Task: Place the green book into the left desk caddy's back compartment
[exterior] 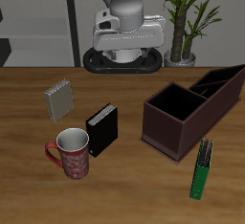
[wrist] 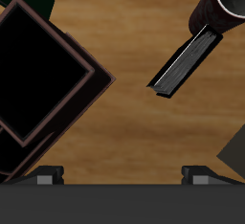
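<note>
Exterior view: the green book (exterior: 202,169) stands upright on the bench (exterior: 124,194) near its front edge, just beside the left desk caddy (exterior: 191,108). Approach from above and grip across its narrow width. The upper arm is cut off. Wrist view: the claw (wrist: 122,175) stands wide and empty; the book is partly visible at the top left.

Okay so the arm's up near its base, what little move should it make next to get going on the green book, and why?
Probably swing the gripper toward the table's front edge, over the green book. The book stands upright on the table beside the caddy, untouched, and the gripper holds nothing, with the caddy and black book below it.
</note>
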{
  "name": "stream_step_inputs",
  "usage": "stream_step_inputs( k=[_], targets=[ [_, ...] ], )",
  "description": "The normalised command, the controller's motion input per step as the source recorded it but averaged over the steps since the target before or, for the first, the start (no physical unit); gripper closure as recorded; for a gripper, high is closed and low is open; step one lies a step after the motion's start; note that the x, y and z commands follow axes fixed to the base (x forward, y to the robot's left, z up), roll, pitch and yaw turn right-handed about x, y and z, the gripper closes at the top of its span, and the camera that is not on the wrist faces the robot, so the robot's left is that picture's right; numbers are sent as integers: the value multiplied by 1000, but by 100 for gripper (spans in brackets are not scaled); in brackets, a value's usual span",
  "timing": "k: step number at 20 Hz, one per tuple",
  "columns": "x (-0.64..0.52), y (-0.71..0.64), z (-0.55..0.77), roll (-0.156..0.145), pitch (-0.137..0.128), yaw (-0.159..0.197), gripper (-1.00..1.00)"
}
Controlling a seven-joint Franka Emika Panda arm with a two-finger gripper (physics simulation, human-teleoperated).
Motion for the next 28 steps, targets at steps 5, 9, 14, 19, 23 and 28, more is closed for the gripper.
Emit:
stream_step_inputs(
  k=[5, 9, 14, 19, 23, 28],
  targets=[
    [170, 20, 48, -51, -27, -74, -100],
    [218, 84, 105, -25, -29, -35, -100],
    [396, 238, 153, -26, -25, -33, -100],
    [329, 237, 122, -20, -10, -7, -100],
    [414, 471, 153, 13, -7, -1, -100],
    [303, 369, 14, 12, -4, -3, -100]
  ],
)
